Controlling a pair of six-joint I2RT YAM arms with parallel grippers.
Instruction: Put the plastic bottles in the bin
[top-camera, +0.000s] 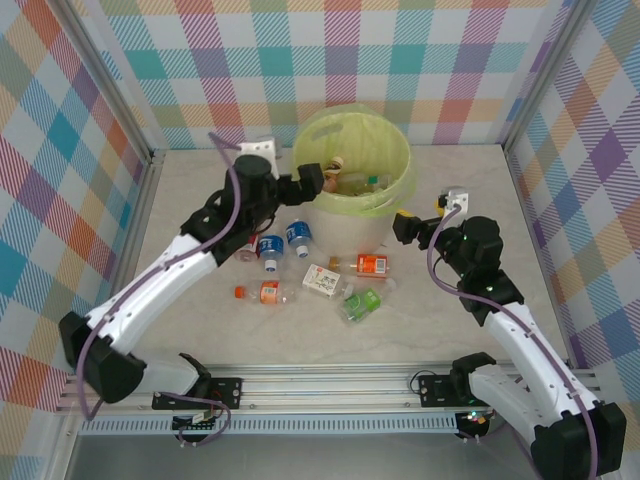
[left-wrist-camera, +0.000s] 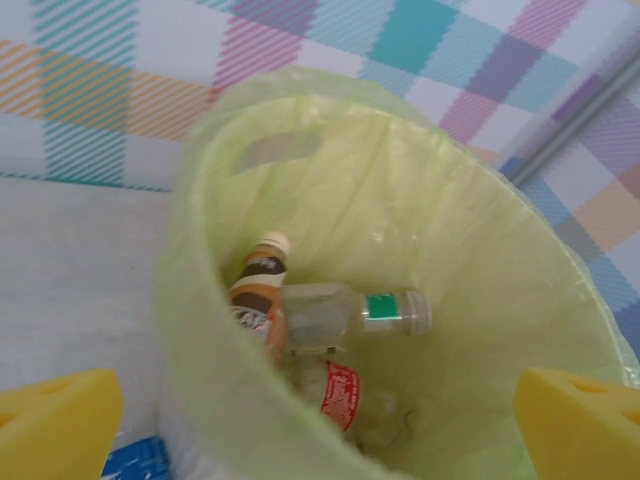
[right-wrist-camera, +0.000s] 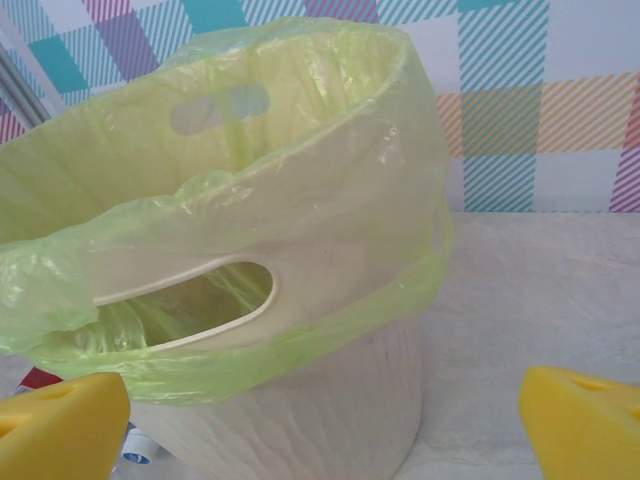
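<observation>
Table (top-camera: 480, 190): pale, matt, faintly mottled sheet, closed in by walls (top-camera: 90, 120) of pastel check.
Bin (top-camera: 345, 228): round, wavy-ridged grey-white bucket at the far middle of the table, with an oval handle slot (right-wrist-camera: 200, 300) cut in its wall.
Liner bag (right-wrist-camera: 330, 130): thin, crinkled, translucent yellow-green film, folded out over the rim.
Left gripper (top-camera: 328, 180): black, jaws spread wide and holding nothing, above the bin's left rim. Its wedge-shaped yellow foam pads (left-wrist-camera: 55, 420) frame the bin's mouth.
Right gripper (top-camera: 403, 225): jaws wide apart and empty, just beside the bin's right wall, facing it.
Loose bottles: small, clear and ribbed, some crushed, lying on the table in front of the bin. Two have blue labels (top-camera: 271, 247), one an orange label and cap (top-camera: 268, 292), one a red-orange label (top-camera: 370, 264), one is green (top-camera: 362, 302) and one has a white and red label (top-camera: 321, 280).
Binned bottles: a brown-and-white labelled one with a cream cap (left-wrist-camera: 258, 285), a clear one with a green band (left-wrist-camera: 360, 310) lying across it, and a crushed one with a red label (left-wrist-camera: 340, 395).
Writing: print on the labels is too blurred to read.
</observation>
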